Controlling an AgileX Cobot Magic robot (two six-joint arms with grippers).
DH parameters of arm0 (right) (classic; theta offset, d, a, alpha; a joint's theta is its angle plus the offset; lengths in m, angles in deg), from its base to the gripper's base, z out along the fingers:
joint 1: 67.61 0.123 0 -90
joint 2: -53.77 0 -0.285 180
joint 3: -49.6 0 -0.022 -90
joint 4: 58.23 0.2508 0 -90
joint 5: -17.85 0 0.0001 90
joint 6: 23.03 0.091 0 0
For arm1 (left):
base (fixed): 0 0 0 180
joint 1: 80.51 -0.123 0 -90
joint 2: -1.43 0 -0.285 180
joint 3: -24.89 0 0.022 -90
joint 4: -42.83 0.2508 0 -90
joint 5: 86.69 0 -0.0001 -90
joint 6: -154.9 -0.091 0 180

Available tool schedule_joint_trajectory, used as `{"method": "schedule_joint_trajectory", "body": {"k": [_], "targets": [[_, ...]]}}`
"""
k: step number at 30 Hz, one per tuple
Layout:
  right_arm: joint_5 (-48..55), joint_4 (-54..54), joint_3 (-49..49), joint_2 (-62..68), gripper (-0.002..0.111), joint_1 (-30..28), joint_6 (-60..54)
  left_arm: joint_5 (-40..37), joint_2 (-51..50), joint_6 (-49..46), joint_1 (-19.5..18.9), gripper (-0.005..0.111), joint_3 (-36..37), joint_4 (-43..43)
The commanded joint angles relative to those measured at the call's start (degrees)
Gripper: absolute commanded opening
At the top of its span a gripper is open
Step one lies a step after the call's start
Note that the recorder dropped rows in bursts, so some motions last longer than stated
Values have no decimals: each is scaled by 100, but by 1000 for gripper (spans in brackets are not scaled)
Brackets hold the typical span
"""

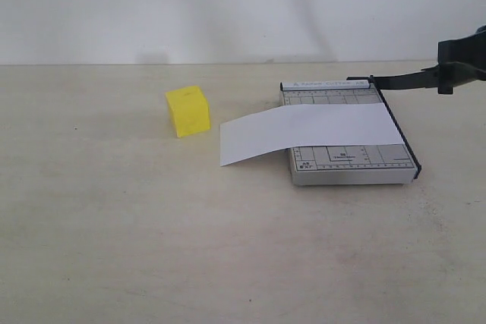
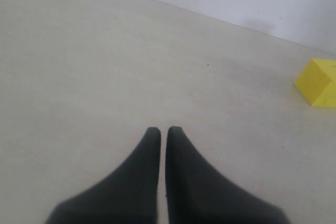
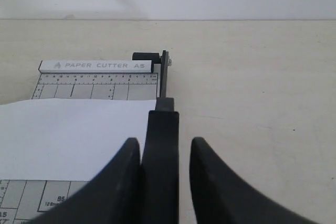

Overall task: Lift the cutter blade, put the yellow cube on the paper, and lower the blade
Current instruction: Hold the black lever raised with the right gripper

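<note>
The yellow cube [image 1: 187,111] sits on the table left of the paper [image 1: 311,133], apart from it; the left wrist view shows the yellow cube [image 2: 319,82] too. The paper lies across the grey cutter base [image 1: 353,163] and overhangs its left side. The cutter blade [image 1: 406,80] stands lifted off the base, running from its hinge to the frame's right edge. My right gripper [image 3: 166,141] is open around the blade's handle [image 3: 161,156]: one finger touches it, a gap shows at the other. My left gripper [image 2: 159,129] is shut and empty, over bare table.
A pale wall rises behind the table's far edge [image 1: 228,64]. The cutter's white label bar [image 3: 95,66] and black hinge block [image 3: 146,56] sit at the base's far end.
</note>
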Motion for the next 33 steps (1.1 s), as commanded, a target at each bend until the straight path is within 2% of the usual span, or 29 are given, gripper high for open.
{"method": "schedule_joint_trajectory", "body": {"k": [1,6,15,20,21,22,23,27,29,30,31,32,33], "targets": [[-152,-138,44,4,34,-142,-86,36,19,28,1,4,-18,0],[302,-216,44,-521,34,-142,-86,36,19,28,1,4,-18,0],[1336,-410,44,-2398,34,-142,-24,36,19,28,1,4,-18,0],[2819,-410,33,-3383,33,-142,967,36,19,28,1,4,-18,0],[2918,-397,-143,-3755,27,-142,1280,36,19,28,1,4,-18,0],[2774,-397,-302,-3980,20,-142,1350,36,19,28,1,4,-18,0],[2181,-409,-712,-4438,0,-142,1266,36,19,28,1,4,-18,0],[-56,-381,-2166,-5302,0,-142,1120,183,19,-41,0,4,-18,133],[-538,-381,-2901,-5328,0,-142,1120,872,19,-169,0,4,-18,879],[-547,-381,-3214,-5267,0,-142,1120,1368,19,-136,0,4,-18,857],[-591,-381,-3422,-5215,0,-142,1163,1646,19,100,0,4,-18,494],[-700,-218,-3633,-5131,0,-142,1451,2080,19,805,0,4,-18,-586],[-687,-181,-3708,-5084,0,-142,1569,2225,19,1001,0,4,-18,-1058]]}}
